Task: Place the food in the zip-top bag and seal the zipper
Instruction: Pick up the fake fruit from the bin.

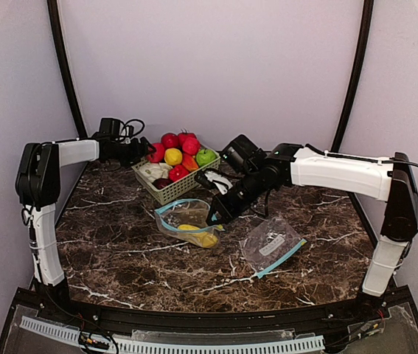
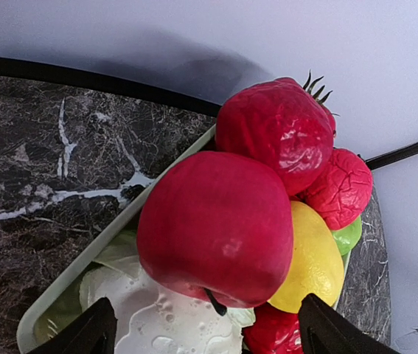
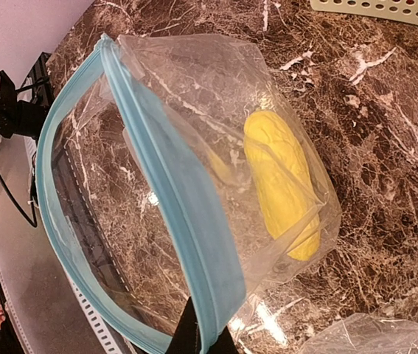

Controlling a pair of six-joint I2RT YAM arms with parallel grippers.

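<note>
1. At the back-left of the marble table, the left gripper is hovering wide open at the pale green basket. One finger is standing on either side of the red apple, neither touching it.
2. The right gripper is pinching shut on the blue zipper strip of the zip-top bag, propping the mouth open. The bag is lying just in front of the basket, with a yellow corn cob inside.
3. Step in hand, as judged: taking the apple. The fingers should be closing centred across its widest part, clearing the strawberry and lemon pressing against it. The lift should be going straight up, so the pile is not spilling.
4. The apple is near-round, showing no clear long axis. Its stem is pointing toward the bottom of the left wrist view.
5. The corn's long axis is running roughly parallel to the zipper line. The bag's mouth is facing the basket.
</note>
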